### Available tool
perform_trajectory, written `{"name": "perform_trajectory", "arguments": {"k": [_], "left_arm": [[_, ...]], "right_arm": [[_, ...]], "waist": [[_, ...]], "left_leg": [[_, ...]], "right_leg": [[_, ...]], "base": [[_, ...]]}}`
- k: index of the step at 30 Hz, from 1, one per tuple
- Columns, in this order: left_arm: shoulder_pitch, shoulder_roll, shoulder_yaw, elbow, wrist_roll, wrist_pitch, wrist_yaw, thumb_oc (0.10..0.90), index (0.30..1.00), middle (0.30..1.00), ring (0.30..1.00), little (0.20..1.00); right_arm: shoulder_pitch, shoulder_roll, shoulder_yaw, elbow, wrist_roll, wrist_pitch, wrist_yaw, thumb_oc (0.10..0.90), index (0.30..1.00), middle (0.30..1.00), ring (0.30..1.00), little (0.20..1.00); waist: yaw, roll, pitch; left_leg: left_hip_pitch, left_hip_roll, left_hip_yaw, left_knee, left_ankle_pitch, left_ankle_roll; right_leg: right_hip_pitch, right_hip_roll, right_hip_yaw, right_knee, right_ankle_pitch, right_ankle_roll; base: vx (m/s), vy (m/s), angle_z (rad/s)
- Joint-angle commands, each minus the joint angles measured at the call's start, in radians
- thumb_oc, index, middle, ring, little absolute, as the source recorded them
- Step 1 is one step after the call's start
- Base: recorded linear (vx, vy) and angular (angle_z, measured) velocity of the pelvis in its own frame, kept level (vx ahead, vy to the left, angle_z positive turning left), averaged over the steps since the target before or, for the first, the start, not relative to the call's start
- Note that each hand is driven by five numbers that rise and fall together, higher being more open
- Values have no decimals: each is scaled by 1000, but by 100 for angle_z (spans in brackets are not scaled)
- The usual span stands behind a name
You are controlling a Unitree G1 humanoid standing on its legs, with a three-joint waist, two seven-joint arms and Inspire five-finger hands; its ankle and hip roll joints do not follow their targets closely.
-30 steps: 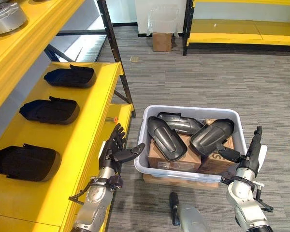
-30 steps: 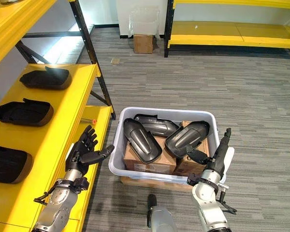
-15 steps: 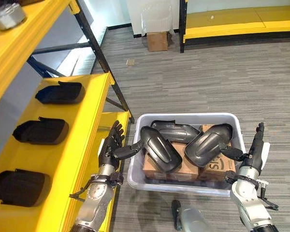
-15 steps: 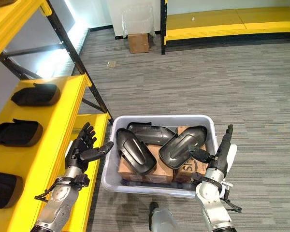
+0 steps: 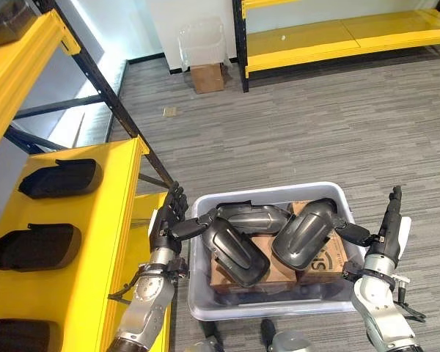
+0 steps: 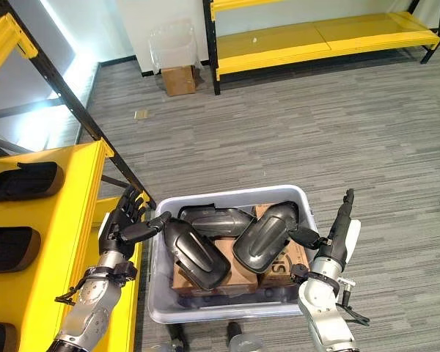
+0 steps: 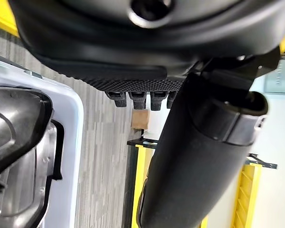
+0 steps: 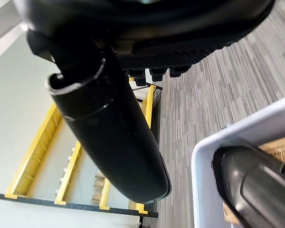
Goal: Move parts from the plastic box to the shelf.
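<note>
Three black moulded parts [image 5: 238, 249] lie piled on cardboard cartons [image 5: 319, 257] in my plastic box [image 5: 271, 304]. My left hand [image 5: 172, 224] at nine o'clock and right hand [image 5: 385, 227] at three flank it, fingers straight, empty. Farther, at ten o'clock, the yellow shelf [image 5: 114, 213] carries more parts.

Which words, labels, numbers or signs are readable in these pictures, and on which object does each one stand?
Cardboard box inside the plastic box: dark print, mostly covered by a black part; not readable.
Small carton on the far floor: no legible text.
</note>
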Motion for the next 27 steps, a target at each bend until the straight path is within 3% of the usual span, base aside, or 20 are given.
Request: {"name": "perform_trajectory", "arguments": {"k": [1, 27], "left_arm": [[-27, 30, 50, -61, 11, -113, 4, 900, 1000, 1000, 1000, 1000], [27, 53, 73, -94, 4, -96, -27, 900, 1000, 1000, 1000, 1000]], "right_arm": [[-51, -22, -22, -121, -50, -67, 0, 900, 1000, 1000, 1000, 1000], [-65, -6, 8, -102, -55, -50, -31, 900, 1000, 1000, 1000, 1000]], "waist": [[48, -11, -80], [91, -32, -102]], "left_leg": [[45, 2, 1, 38, -156, -56], [85, -38, -22, 13, -195, -24]], "right_leg": [[-91, -120, -53, -28, 42, 95], [-53, -103, -50, -63, 41, 104]], "base": [[11, 31, 19], [0, 13, 1]]}}
